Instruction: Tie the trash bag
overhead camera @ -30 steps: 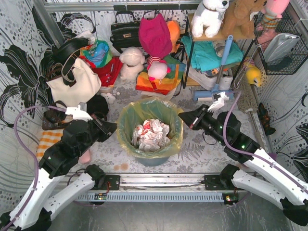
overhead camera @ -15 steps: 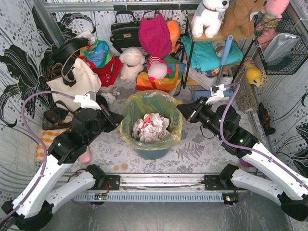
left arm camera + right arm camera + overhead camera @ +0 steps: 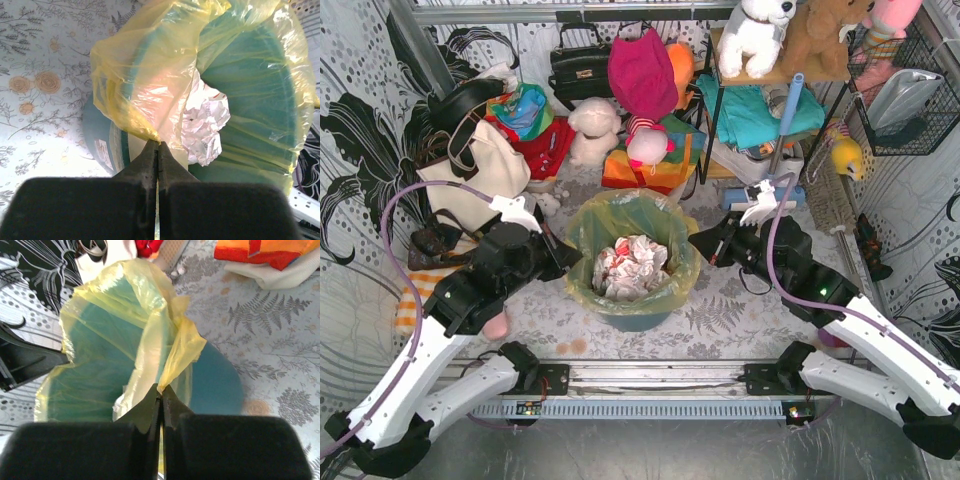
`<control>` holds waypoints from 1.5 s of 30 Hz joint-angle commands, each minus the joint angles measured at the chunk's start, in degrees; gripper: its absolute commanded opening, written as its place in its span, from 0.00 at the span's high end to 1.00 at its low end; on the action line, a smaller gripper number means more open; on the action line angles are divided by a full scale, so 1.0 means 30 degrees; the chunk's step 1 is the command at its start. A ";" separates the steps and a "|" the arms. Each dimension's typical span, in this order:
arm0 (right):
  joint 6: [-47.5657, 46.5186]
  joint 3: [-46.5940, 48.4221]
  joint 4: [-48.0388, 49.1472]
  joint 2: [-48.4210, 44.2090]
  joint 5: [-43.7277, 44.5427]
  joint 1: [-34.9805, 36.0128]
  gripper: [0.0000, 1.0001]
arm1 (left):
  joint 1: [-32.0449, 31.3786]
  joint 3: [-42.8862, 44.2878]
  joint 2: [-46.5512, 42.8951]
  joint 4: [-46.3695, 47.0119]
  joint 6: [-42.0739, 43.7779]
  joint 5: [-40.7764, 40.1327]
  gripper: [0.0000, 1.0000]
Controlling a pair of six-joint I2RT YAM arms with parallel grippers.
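Right, my left hand (image 3: 570,262) is pinched shut on the left rim of the trash bag (image 3: 630,212), my right hand (image 3: 698,243) shut on its right rim, the mouth lying between them.

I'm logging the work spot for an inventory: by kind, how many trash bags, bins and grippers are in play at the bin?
Thin translucent yellow-green plastic trash bag: 1
Round teal plastic bin: 1
Black two-finger grippers, left gripper and right gripper, each pinching the bag's rim: 2
Total: 4
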 commanded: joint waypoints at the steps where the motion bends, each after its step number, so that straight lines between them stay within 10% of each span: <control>1: -0.1377 0.1331 -0.1825 -0.0048 -0.0608 0.0065 1.00 | 0.0007 0.1013 -0.0122 -0.1819 0.1359 0.0951 1.00; 25: -0.4688 0.7224 -0.0611 0.2711 0.1401 0.0065 1.00 | -0.0007 0.5212 0.2172 0.2401 0.0996 0.2398 1.00; 45: -0.2661 0.0715 -0.1154 -0.0837 0.1530 0.0065 1.00 | 0.0064 0.2492 0.3366 0.2789 0.1347 0.2565 1.00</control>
